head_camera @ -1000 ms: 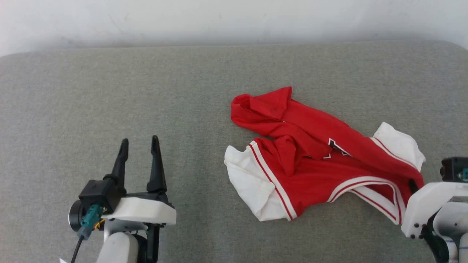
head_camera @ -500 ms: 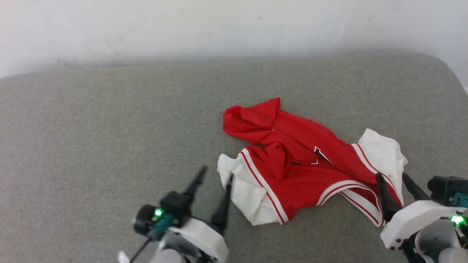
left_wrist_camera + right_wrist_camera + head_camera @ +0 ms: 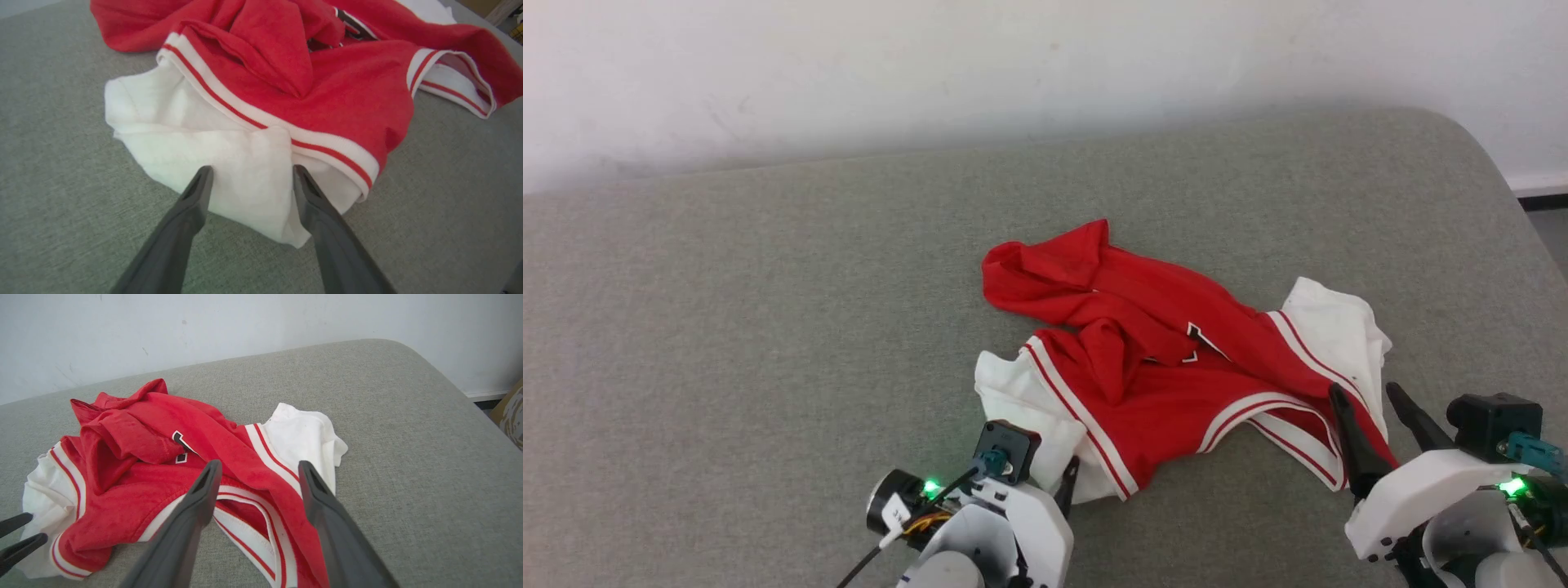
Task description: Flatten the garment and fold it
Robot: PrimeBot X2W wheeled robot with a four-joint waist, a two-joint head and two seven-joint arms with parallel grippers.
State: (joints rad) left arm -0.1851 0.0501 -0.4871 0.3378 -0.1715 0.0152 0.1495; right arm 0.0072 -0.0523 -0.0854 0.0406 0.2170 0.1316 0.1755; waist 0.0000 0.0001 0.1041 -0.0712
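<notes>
Our shirt (image 3: 1176,384) lies crumpled — red body, striped collar (image 3: 1250,404). A white sleeve (image 3: 229,155) sits inside our wide-open left gripper (image 3: 252,168); right gripper (image 3: 259,463) gapes over the collar.

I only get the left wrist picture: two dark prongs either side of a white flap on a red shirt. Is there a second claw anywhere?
Observer: Yes. The right gripper stands open at the garment, on its other side, by the striped neck trim.
Operator: What's past the shirt?
Observer: More grey cushion, then a white wall.
Operator: Is there another white flap?
Observer: Yes, a second white sleeve, just beyond the right gripper.
</notes>
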